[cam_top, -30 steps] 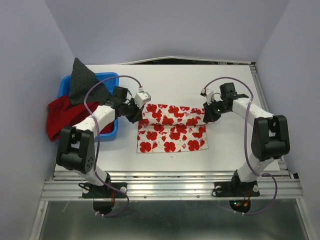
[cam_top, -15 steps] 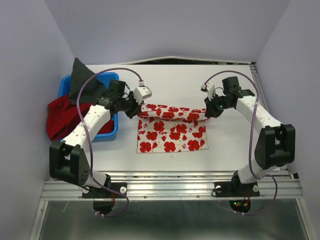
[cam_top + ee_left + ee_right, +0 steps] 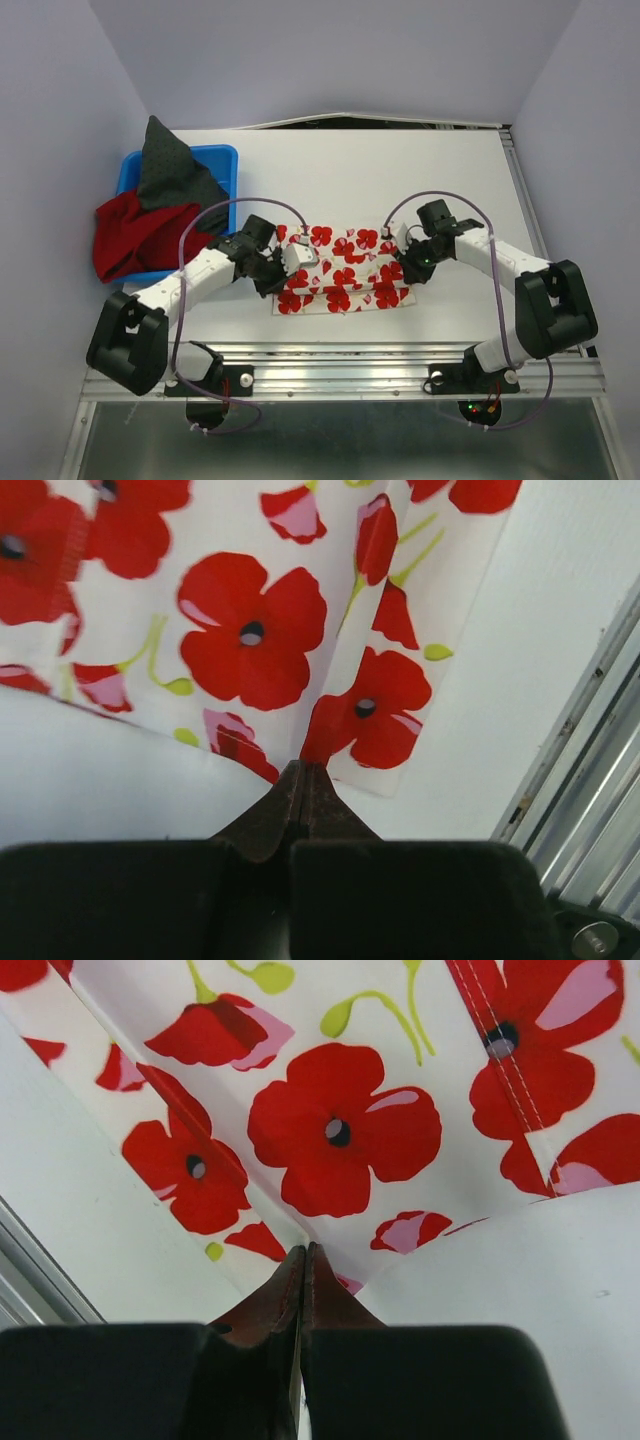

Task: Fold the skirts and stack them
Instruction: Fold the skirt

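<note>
at the far left the blue bin (image 3: 228, 152) holds the dark grey skirt (image 3: 168, 165), which stands up in a peak. the deep-red skirt (image 3: 138, 238) spills over the bin's near-left rim; both wait untouched.

moving right, the left tool (image 3: 282, 280) sits low at the left end of the white flower-print skirt (image 3: 345, 272). its wrist view shows the fingertips (image 3: 290, 798) clenched together, with a cloth edge running straight into the pinch. it looks like the upper layer alone is caught, but the view is too close to be sure.

the skirt lies on the counter (image 3: 450, 170) near the middle, close to the near edge. its long axis runs left to right, and it spans the gap between the two tools, so each arm is nearest its own end.

at the right end the right tool (image 3: 402, 272) mirrors the left, its jaws squeezed shut on the cloth where the fold lines meet.

compared with half a second earlier, both tools have come from the skirt's far edge toward the near side and dropped lower, carrying the far half over the near half. the skirt now reads as a doubled band rather than a sheet with a lifted far hem. judging by this, the fold across the short way is nearly laid, and letting go comes next.
</note>
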`<state>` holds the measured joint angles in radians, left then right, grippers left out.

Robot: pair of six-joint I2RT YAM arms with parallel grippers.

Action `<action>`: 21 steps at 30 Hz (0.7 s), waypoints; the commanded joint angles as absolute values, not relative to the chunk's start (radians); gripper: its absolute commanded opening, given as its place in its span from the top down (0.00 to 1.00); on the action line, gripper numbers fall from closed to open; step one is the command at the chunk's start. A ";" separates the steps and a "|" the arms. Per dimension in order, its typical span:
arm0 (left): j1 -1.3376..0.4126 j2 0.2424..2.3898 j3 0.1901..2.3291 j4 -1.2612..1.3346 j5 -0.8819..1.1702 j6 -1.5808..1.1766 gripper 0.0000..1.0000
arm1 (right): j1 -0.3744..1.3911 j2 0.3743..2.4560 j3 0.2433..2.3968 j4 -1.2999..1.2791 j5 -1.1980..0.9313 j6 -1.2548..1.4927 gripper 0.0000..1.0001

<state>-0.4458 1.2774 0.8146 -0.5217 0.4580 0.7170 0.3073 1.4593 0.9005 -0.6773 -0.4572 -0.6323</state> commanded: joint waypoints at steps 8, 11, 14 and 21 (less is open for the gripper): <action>-0.545 1.373 0.730 -0.486 0.354 0.738 1.00 | 0.321 1.522 0.839 -0.544 -0.368 -0.640 0.99; -0.546 1.358 0.723 -0.486 0.350 0.744 1.00 | 0.330 1.497 0.828 -0.555 -0.377 -0.643 0.99; -0.546 1.339 0.732 -0.483 0.348 0.729 1.00 | 0.330 1.470 0.831 -0.561 -0.370 -0.629 0.99; -0.546 1.329 0.892 -0.567 0.368 0.715 1.00 | 0.330 1.442 0.974 -0.652 -0.374 -0.615 0.99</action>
